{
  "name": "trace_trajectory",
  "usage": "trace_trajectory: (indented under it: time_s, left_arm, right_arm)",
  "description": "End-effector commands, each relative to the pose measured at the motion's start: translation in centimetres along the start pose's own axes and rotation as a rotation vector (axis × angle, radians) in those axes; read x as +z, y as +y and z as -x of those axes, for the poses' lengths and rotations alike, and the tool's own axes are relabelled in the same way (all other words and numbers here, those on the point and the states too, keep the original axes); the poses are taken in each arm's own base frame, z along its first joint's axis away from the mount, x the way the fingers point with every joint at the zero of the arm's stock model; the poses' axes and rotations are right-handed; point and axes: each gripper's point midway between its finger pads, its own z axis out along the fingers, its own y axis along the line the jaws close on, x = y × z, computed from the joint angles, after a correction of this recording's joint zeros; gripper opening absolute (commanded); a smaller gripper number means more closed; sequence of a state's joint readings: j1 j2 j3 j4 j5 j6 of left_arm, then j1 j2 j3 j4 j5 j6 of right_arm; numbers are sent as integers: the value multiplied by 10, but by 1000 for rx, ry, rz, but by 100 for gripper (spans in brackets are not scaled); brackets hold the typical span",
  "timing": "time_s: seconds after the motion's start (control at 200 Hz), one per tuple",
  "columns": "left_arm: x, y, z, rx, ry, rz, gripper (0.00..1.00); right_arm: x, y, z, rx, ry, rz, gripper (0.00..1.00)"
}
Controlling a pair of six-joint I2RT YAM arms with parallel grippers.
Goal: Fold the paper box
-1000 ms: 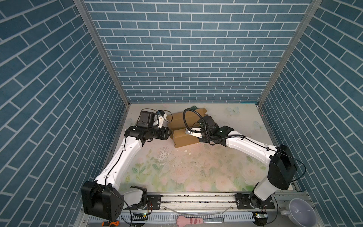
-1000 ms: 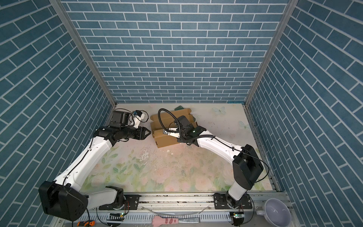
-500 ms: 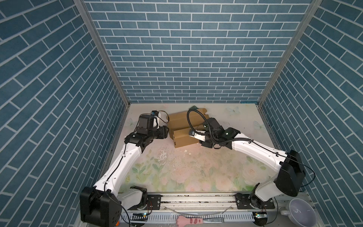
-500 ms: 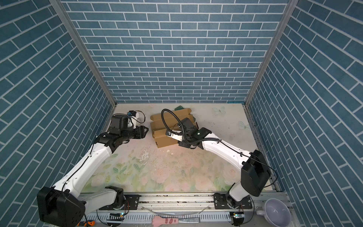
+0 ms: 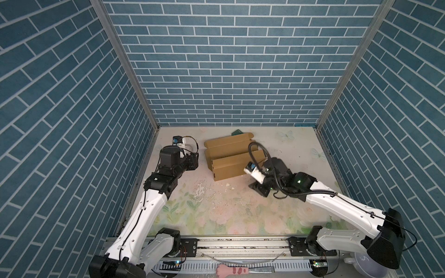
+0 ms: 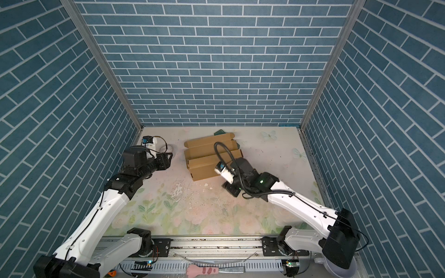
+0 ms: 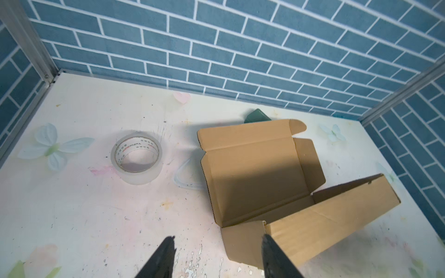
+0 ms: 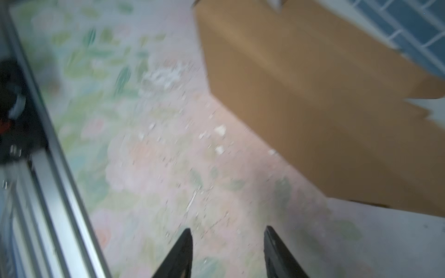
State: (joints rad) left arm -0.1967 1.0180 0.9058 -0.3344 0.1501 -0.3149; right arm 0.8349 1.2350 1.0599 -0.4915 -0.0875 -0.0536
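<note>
- Left gripper [image 7: 218, 238] is spread wide and empty, its fingers [image 7: 163, 255] apart just short of the near corner of the paper box [image 7: 252, 173] (no contact visible).
- Right gripper [image 8: 228, 229] is also spread and holds nothing. Its tips point down at the table [image 8: 149, 168] near the box without touching it, though this wrist view is blurred.
- Paper box sits toward the far middle of the table between the two grippers, partly folded, with walls raised and lid open toward the back wall.
- Dark green block [image 7: 257, 115] shows behind the box's far edge.
- Tape roll [image 7: 136, 160] lies apart on the left arm's side.
</note>
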Motion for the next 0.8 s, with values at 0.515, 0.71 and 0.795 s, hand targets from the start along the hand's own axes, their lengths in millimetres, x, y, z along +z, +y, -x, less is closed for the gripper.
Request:
trace_trajectory:
  time_s: [0.515, 0.71, 0.795]
  left_arm:
    - [104, -109, -57, 53, 284, -214, 58]
    - [47, -117, -124, 149, 320, -222, 59]
    - [27, -104, -145, 103, 314, -200, 59]
  right_arm:
    - [86, -108, 39, 635, 177, -89, 35]
    - [58, -33, -48, 595, 252, -56, 32]
    - [45, -11, -73, 575, 228, -55, 35]
